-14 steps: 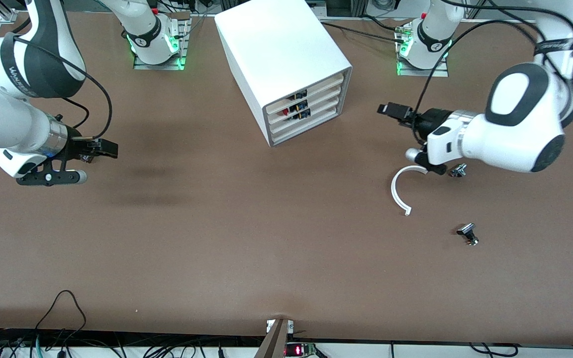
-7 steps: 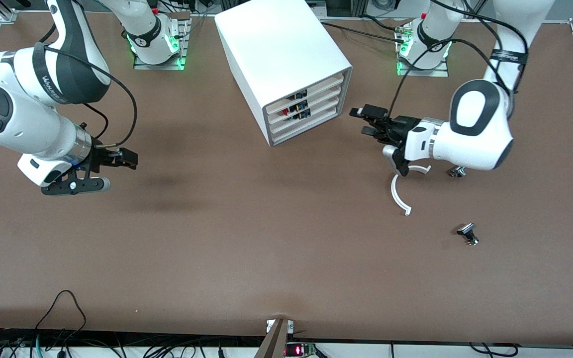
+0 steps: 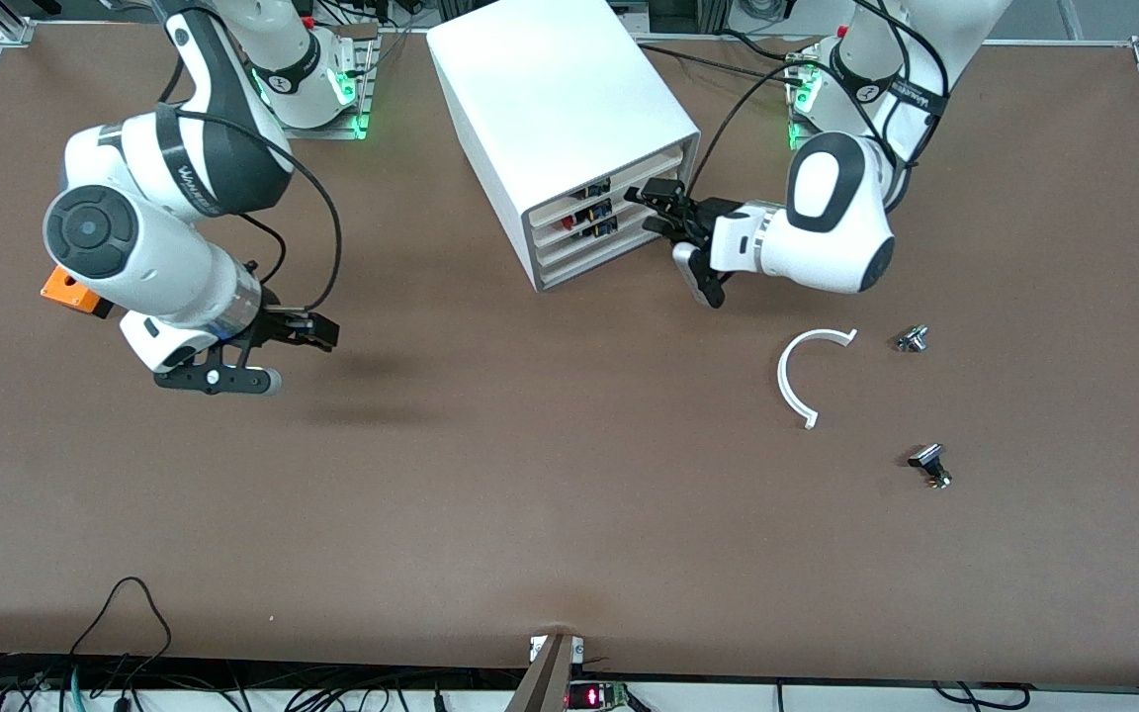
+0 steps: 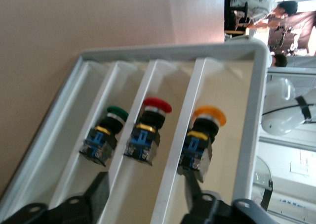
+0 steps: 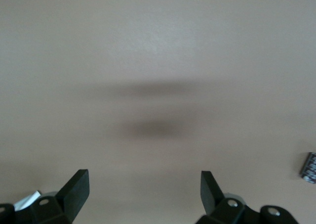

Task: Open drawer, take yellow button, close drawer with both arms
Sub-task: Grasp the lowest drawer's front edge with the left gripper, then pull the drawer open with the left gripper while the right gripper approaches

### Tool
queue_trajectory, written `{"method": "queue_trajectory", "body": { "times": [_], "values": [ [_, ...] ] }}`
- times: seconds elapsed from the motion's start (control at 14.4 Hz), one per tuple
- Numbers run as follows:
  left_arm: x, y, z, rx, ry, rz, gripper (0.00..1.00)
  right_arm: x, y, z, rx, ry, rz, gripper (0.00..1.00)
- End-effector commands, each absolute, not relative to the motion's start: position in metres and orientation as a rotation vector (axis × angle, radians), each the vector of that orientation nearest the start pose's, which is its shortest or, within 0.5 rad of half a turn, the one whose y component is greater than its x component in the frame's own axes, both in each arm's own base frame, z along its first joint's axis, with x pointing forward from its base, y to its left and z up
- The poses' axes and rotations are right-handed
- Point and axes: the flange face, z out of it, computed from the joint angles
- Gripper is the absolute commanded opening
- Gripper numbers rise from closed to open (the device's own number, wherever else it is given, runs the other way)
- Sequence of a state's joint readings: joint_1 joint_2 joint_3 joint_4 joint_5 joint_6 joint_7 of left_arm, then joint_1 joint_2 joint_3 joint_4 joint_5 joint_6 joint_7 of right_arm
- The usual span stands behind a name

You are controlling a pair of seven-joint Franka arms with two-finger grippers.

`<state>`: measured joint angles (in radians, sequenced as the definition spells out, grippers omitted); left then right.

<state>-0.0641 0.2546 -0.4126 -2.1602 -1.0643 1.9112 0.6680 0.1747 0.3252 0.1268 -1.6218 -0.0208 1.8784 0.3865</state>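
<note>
The white cabinet (image 3: 560, 89) stands at the back middle of the table, its four drawers all pushed in. The uppermost drawer (image 3: 644, 168) holds the orange-yellow capped button (image 3: 597, 187). In the left wrist view the button (image 4: 210, 116) lies in that drawer (image 4: 236, 110). My left gripper (image 3: 651, 206) is open right in front of the drawer fronts. Its jaws (image 4: 145, 199) span several drawer levels, and one finger (image 4: 195, 189) is close to the button's body. My right gripper (image 3: 322, 333) is open and empty over bare table at the right arm's end, as the right wrist view (image 5: 145, 189) shows.
A red button (image 4: 157, 105) and a green button (image 4: 117, 112) lie in the two drawers below. An orange cube (image 3: 70, 290) peeks out under the right arm. A white arc (image 3: 795, 371) and two small metal parts (image 3: 913, 339) (image 3: 930, 465) lie at the left arm's end.
My left gripper has moved from over the white arc to the drawer fronts. My right arm has swung toward the table's middle, uncovering the orange cube.
</note>
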Motion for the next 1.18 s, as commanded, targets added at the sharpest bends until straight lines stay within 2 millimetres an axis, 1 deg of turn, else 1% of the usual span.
{"method": "queue_trajectory", "body": {
  "times": [0.0,0.14,0.21,0.35,0.42,0.56,0.63,0.77,0.84,0.98,1.11],
  "values": [
    [0.430,-0.288,0.293,2.008,-0.530,-0.386,0.64,0.637,0.196,0.442,-3.111,0.237,0.073,1.00],
    [0.424,-0.297,0.295,1.979,-0.592,-0.371,0.65,0.637,0.212,0.441,-3.101,0.308,0.063,1.00],
    [0.419,-0.300,0.294,1.967,-0.586,-0.380,0.65,0.637,0.222,0.441,-3.083,0.378,0.065,1.00],
    [0.414,-0.303,0.292,1.928,-0.552,-0.381,0.66,0.643,0.233,0.447,-3.044,0.495,0.059,1.00],
    [0.409,-0.303,0.288,1.916,-0.555,-0.378,0.66,0.644,0.236,0.449,-3.033,0.542,0.055,1.00],
    [0.405,-0.302,0.282,1.896,-0.579,-0.360,0.64,0.643,0.251,0.452,-3.002,0.642,0.056,1.00],
    [0.404,-0.302,0.281,1.892,-0.586,-0.358,0.51,0.643,0.258,0.456,-2.985,0.686,0.050,1.00],
    [0.403,-0.303,0.280,1.890,-0.591,-0.359,0.18,0.646,0.274,0.464,-2.949,0.774,0.041,1.00],
    [0.402,-0.304,0.279,1.888,-0.591,-0.364,0.01,0.646,0.286,0.469,-2.922,0.822,0.040,1.00],
    [0.405,-0.301,0.277,1.888,-0.584,-0.362,0.00,0.645,0.312,0.478,-2.853,0.923,0.043,1.00],
    [0.414,-0.297,0.281,1.892,-0.572,-0.347,0.00,0.643,0.336,0.485,-2.801,1.015,0.033,1.00]
  ]
}}
